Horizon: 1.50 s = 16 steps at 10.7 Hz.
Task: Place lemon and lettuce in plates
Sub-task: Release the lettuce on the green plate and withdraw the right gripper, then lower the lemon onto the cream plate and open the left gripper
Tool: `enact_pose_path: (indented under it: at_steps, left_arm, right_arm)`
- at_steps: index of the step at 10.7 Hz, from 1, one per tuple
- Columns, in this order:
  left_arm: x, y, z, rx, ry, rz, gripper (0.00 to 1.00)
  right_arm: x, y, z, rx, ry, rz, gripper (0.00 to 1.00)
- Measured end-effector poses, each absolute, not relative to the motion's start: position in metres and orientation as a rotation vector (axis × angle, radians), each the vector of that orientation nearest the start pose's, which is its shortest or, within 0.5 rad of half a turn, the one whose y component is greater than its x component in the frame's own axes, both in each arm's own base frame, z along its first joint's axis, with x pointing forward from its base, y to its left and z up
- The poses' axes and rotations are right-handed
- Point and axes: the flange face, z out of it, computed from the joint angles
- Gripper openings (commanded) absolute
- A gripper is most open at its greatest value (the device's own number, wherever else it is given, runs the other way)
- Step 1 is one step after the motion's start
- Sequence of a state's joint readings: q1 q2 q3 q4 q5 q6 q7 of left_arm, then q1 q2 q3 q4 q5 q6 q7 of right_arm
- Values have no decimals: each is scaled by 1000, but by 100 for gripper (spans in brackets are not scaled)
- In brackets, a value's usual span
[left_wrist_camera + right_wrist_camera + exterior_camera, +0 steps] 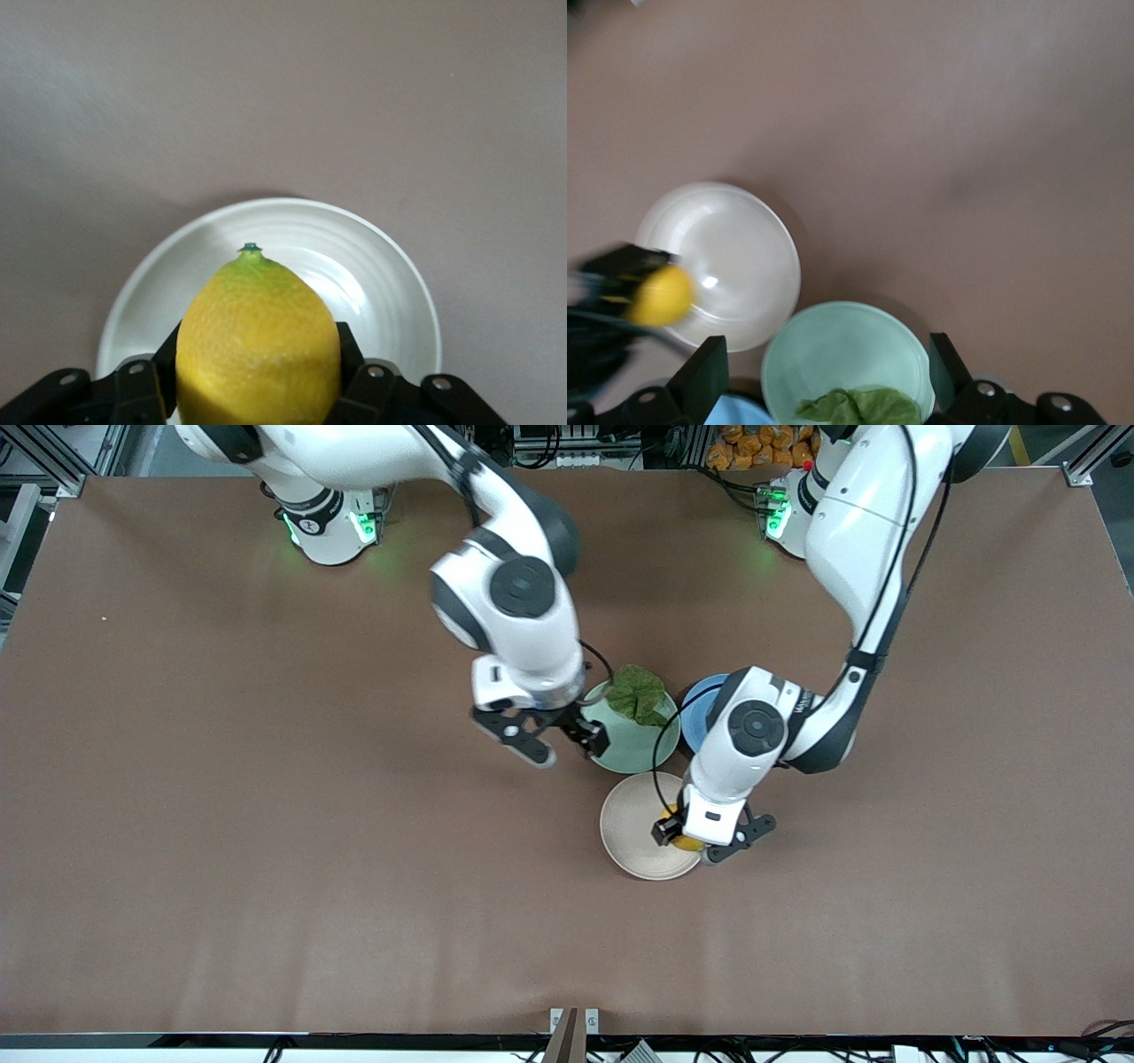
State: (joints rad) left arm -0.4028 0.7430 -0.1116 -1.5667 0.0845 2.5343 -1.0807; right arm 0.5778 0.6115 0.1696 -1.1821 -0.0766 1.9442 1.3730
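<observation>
The yellow lemon (684, 841) is held in my left gripper (700, 837), just above the edge of the beige-pink plate (632, 824) toward the left arm's end. In the left wrist view the fingers (347, 354) press both sides of the lemon (257, 323) over the plate (390, 274). The dark green lettuce (638, 693) lies in the mint green plate (627, 750), at its rim farthest from the front camera. My right gripper (564, 742) is open and empty over that plate's edge; its wrist view shows the lettuce (859, 407) in the mint plate (846, 350).
A blue plate (702, 707) sits beside the mint plate, toward the left arm's end, partly under the left arm. The three plates are close together mid-table. Bare brown table (266, 824) lies all around them.
</observation>
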Motion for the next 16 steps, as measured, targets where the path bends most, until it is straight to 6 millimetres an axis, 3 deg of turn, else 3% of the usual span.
enact_pose_path:
  at_steps: [1, 5, 6, 8, 10, 12, 14, 16]
  left_arm:
    - [632, -353, 224, -3181, -898, -256, 98]
    - [632, -357, 222, -3154, -779, -342, 100]
    - [634, -354, 222, -3149, -776, -352, 100]
    - [640, -341, 222, -3128, -801, -347, 100]
    - [651, -317, 230, -3085, -850, -320, 100]
    - [660, -288, 254, -3042, -912, -302, 100]
    - [661, -254, 275, -3013, -975, -302, 100]
    - [648, -231, 283, -2999, -1011, -267, 100]
  right_arm:
    - [583, 447, 483, -2832, 898, -70, 100]
    - [621, 295, 575, -2880, 761, -85, 100]
    - [622, 255, 600, -2883, 735, -125, 100]
    - [607, 176, 635, -2941, 588, -190, 100]
    - [579, 110, 648, -3037, 429, -138, 100]
    - [569, 63, 644, -3089, 296, -69, 100]
    - [570, 25, 637, -3112, 144, -38, 100]
    - [570, 9, 630, -3118, 95, -9, 100]
